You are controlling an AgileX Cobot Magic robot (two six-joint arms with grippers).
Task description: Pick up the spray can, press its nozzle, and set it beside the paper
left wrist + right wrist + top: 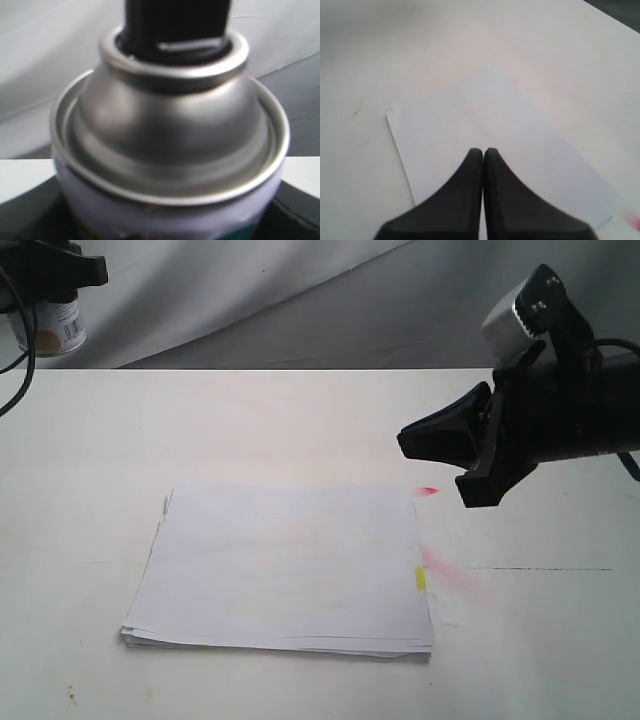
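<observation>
Silver metal fills your left wrist view: the domed top of the spray can (52, 330), with the black nozzle (175, 20) standing in its centre ring. Dark fingers (25, 215) show on either side of the can's body, so your left end effector (160, 220) is clamped around the spray can. In the exterior view you can see it at the far left corner, held up off the white desk (300, 420) with the grey cloth backdrop (250, 290) behind it, and well apart from the paper (290, 560). Nothing touches the nozzle.

Moving right, the paper lies flat near the middle of the desk as a thin white stack, its lower edges slightly fanned. A small yellow tab (421, 578) sticks out from its right edge. Just beside that edge the desk carries a pale pink smear (450, 570), and a small red mark (428, 490) sits near the stack's far right corner.

Further right, your right end effector (483, 155) hangs above the desk beside the paper's right side. Its two black fingers are pressed together tip to tip and hold nothing — in its own wrist view the tips point over the white sheets without touching them
</observation>
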